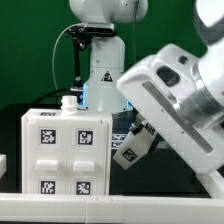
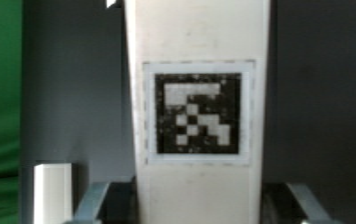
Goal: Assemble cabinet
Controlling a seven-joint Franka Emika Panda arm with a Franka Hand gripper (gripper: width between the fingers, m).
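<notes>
The cabinet's white box body stands on the table at the exterior view's left, with several marker tags on its front and a small white knob on top. My gripper hangs tilted just to its right and is shut on a narrow white cabinet piece that carries several tags, holding it above the table. In the wrist view this piece runs lengthwise between my fingers, one tag facing the camera. My gripper grips it by its sides.
The arm's base stands behind the box body before a green curtain. A white part lies on the dark table beside the held piece. Another white edge shows at the exterior view's far left.
</notes>
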